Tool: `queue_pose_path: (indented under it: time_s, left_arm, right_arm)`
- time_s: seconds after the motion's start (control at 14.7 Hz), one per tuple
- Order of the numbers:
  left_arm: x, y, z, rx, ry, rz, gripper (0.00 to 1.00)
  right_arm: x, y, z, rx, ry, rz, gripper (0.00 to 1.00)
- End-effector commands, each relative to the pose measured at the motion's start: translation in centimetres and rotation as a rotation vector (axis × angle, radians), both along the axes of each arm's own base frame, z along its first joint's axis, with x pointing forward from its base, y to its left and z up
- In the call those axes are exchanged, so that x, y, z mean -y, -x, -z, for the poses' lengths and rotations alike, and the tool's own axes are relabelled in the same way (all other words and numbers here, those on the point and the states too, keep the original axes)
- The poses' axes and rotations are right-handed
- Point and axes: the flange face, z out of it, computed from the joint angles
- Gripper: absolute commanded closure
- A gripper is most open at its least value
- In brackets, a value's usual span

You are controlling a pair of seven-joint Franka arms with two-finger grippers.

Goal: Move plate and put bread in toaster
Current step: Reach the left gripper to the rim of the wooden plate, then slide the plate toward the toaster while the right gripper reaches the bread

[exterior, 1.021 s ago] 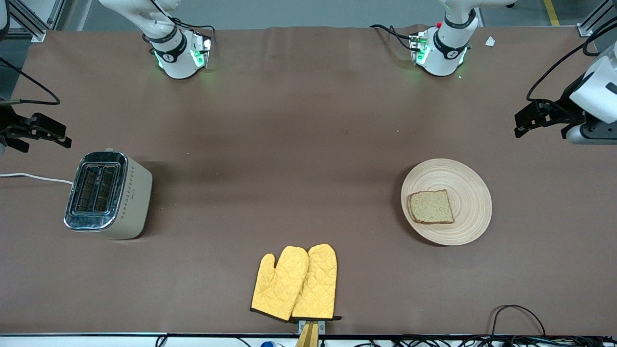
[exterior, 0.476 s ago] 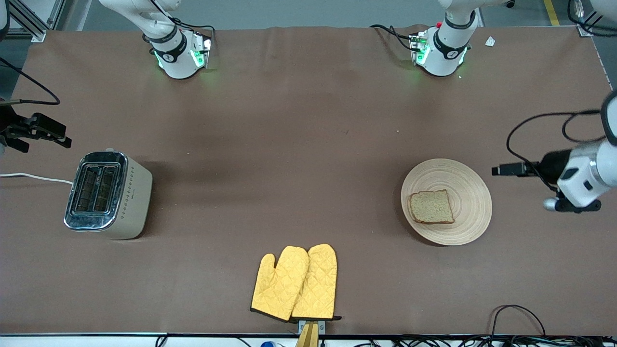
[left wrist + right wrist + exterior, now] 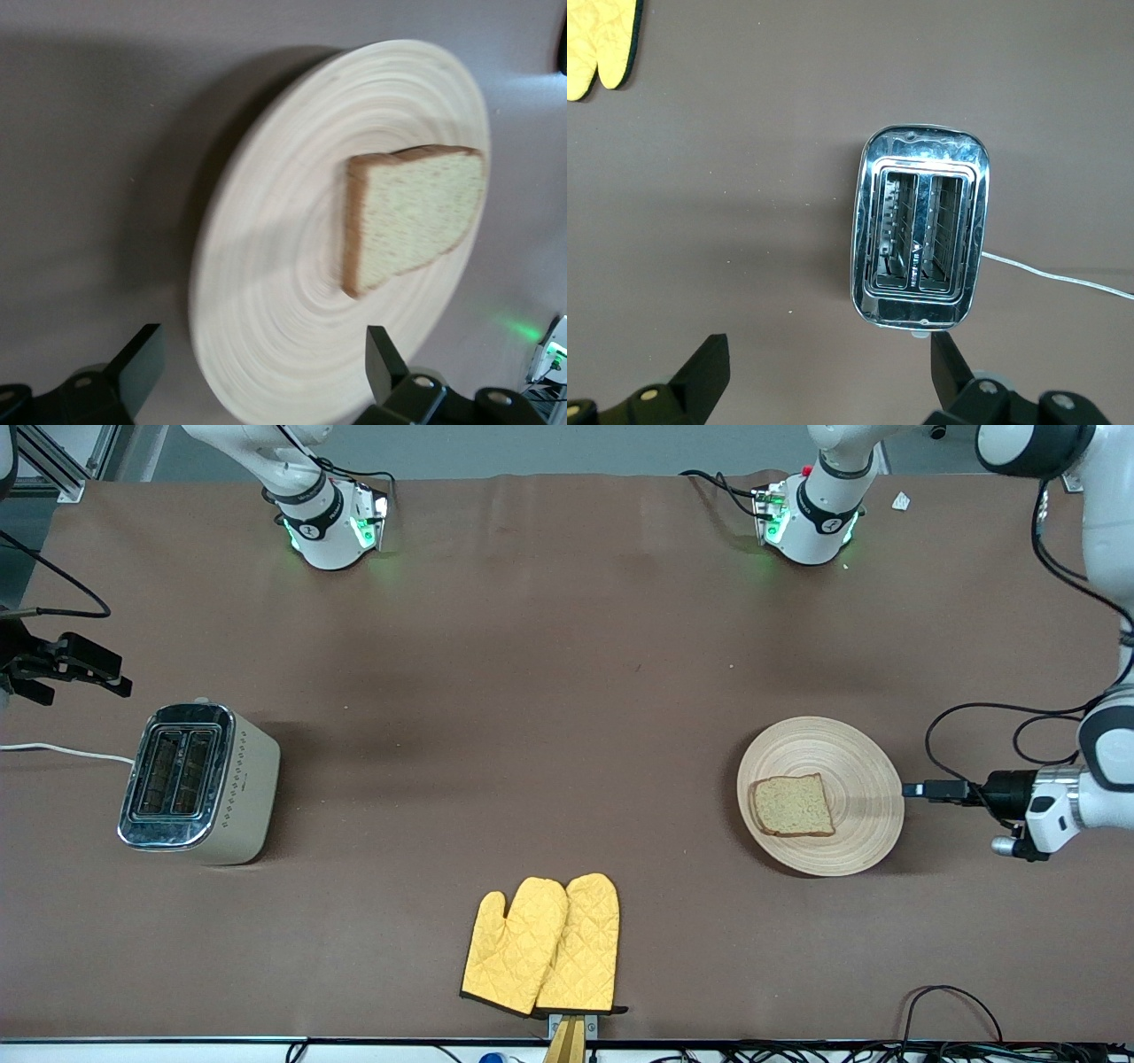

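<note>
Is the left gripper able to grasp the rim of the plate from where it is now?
Not yet. The left gripper is open, still too high above the plate rim on the left arm's end of the table, with nothing between them. The bread lies away from that rim.

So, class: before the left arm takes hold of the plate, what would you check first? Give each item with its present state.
1. Left end effector level with the plate rim, at the edge toward the left arm's end of the table: not ok, still too high.
2. Its fingers spread either side of the rim: not ok, they are still above it.
3. Rim actually gripped: not ok, the fingers are open.
4. Bread lying flat on the plate, clear of that rim: ok.
5. Toaster slots free: ok.
6. Right end effector waiting open by the toaster, away from the plate: ok.
</note>
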Motion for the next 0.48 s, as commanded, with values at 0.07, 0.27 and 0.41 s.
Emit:
queue_pose_path:
  time_s: [0.07, 0.27, 0.41]
  left_arm:
    - [-1.1, -0.3, 3.4, 0.06, 0.064, 0.019, 0.0]
    - [-1.3, 0.1, 5.6, 0.083, 0.112, 0.022, 0.32]
    - [-1.1, 0.2, 6.0, 0.103, 0.136, 0.034, 0.73]
  right_arm:
    - [0.1, 0.1, -0.1, -0.003, -0.013, -0.003, 0.0]
    - [0.0, 0.1, -0.1, -0.003, -0.013, -0.005, 0.0]
    - [0.0, 0.1, -0.2, -0.001, -0.014, -0.005, 0.0]
